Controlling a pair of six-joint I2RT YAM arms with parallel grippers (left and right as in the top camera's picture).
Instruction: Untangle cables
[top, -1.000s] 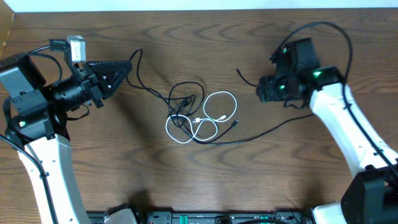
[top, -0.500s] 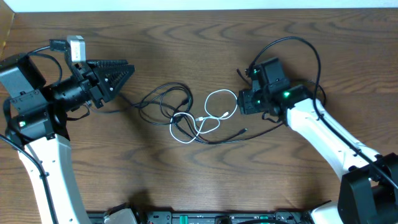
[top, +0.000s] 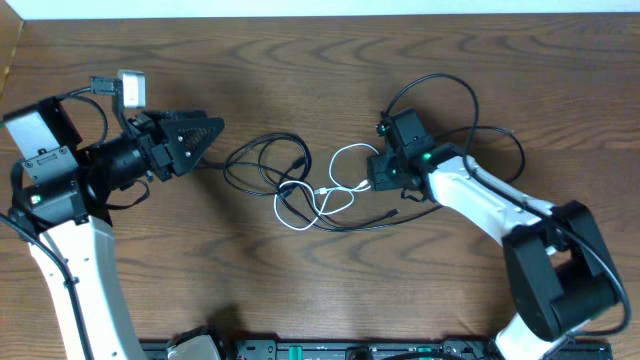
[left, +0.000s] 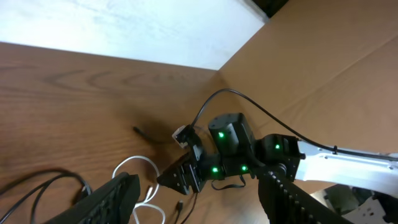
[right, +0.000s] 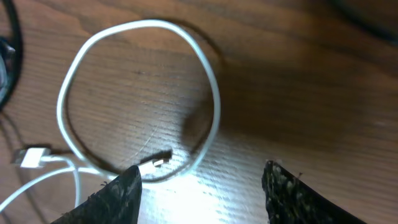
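Black cable (top: 262, 139) and white cable (right: 214, 106) lie tangled mid-way across the bench (top: 300, 60). Right claw (right: 199, 186) hangs spread above the white loop, empty; left claw (top: 212, 130) gapes empty near the black strands.

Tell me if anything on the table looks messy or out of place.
Yes: the black cable and the white cable lie tangled in the middle of the table, their loops crossing. Nothing looks spilled or broken.
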